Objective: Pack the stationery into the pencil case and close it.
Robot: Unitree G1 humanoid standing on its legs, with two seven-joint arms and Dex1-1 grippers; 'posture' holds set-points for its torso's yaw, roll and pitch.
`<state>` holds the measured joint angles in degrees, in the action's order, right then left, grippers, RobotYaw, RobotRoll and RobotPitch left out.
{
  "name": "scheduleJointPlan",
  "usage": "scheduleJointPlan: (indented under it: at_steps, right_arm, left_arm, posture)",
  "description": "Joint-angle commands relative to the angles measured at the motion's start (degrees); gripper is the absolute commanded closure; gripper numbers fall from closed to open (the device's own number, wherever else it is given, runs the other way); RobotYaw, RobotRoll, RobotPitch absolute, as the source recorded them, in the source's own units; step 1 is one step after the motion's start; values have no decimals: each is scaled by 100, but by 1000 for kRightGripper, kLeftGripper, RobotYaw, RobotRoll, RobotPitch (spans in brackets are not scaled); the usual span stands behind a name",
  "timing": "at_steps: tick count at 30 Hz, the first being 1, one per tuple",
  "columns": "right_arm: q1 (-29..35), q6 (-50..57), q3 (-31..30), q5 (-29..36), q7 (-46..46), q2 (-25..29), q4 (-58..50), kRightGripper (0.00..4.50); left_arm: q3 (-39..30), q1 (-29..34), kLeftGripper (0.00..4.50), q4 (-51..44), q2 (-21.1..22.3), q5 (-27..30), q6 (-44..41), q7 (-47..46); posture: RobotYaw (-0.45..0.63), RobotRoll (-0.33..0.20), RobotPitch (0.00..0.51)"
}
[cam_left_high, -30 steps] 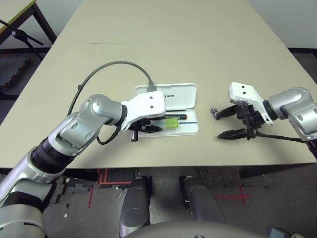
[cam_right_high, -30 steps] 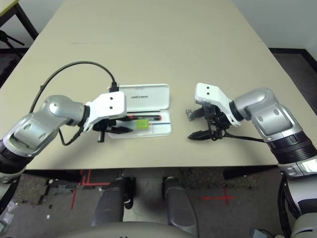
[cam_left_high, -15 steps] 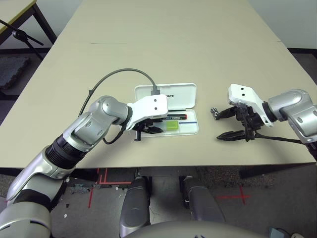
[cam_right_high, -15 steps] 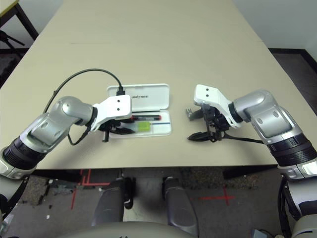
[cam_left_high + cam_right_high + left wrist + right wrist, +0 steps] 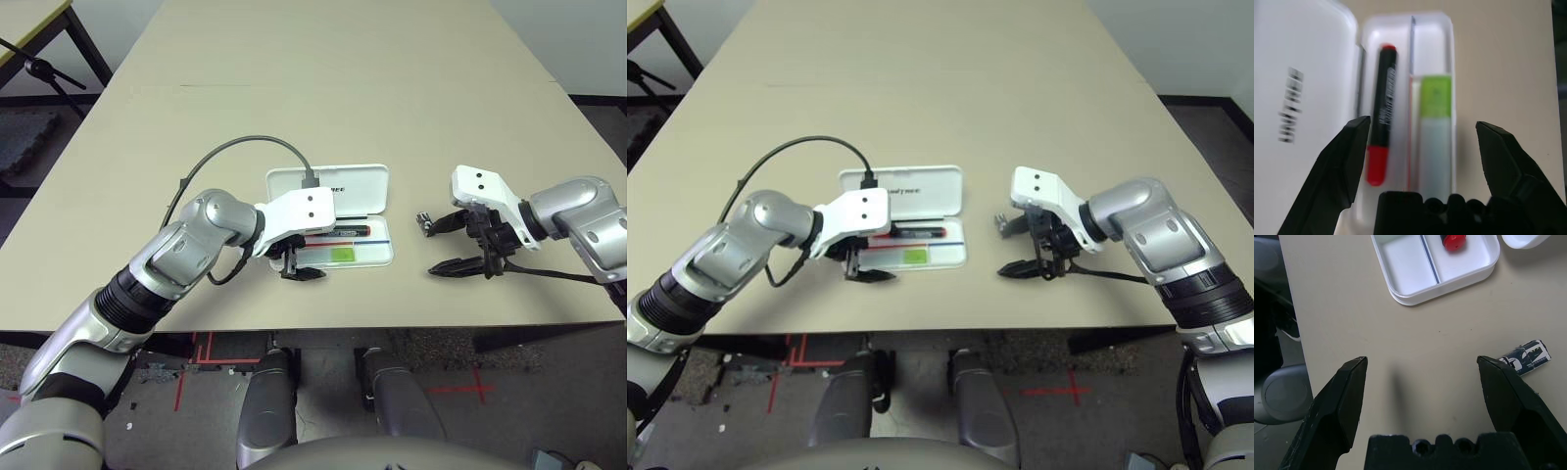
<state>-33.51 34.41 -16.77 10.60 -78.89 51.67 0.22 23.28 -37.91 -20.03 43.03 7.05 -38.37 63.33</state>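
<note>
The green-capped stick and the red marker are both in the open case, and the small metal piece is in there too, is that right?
Not quite. The stick and the red marker do lie in the open case, but the small metal piece is on the table outside it, as the right wrist view shows.

One pencil case (image 5: 364, 184) is lying open, holding one red marker (image 5: 1382, 117) and one green-capped stick (image 5: 1435, 132). One small metal piece (image 5: 1526, 357) is sitting apart.

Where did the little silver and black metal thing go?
The small metal piece lies on the bare table, to the right of the open pencil case and just beside the right gripper, not yet in the case.
</note>
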Motion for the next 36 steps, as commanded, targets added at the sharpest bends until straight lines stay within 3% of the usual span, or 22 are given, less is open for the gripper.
scheduleJointPlan:
  at_steps: [1,5,10,17,23,27,32,36]
  right_arm:
    - [-63,-62,83,5,6,18,92,0]
    - [-80,-137,126,17,1,27,199,0]
    - [-172,30,308,218,170,-220,226,0]
    - [-641,1375,1060,282,1901,-1021,14,0]
    - [-1090,3287,1794,384,3464,-1762,-274,0]
    - [-1221,4128,2380,124,4809,-2625,-567,0]
    - [-1198,4902,2636,74,5582,-3175,-1069,0]
    - [-866,5167,2495,130,5778,-3186,-1332,0]
  left_arm:
    - [-659,117,38,-362,337,349,-61,121]
    - [-1421,347,38,-624,947,743,-76,322]
    - [-1880,500,38,-796,1214,1103,-163,276]
    - [-1800,669,38,-847,1158,1158,-201,66]
    - [-1636,622,38,-742,1069,1112,-147,-1]
    - [-1548,597,38,-655,1030,1061,-85,-19]
    - [-1483,548,38,-596,1001,1042,-51,-38]
    - [-1439,511,38,-551,982,1018,-26,-50]
  posture:
    - [4,0,158]
    - [13,0,157]
    - [24,0,155]
    - [16,0,155]
    - [-3,0,161]
    - [-9,0,162]
    - [-13,0,161]
    - [-17,0,160]
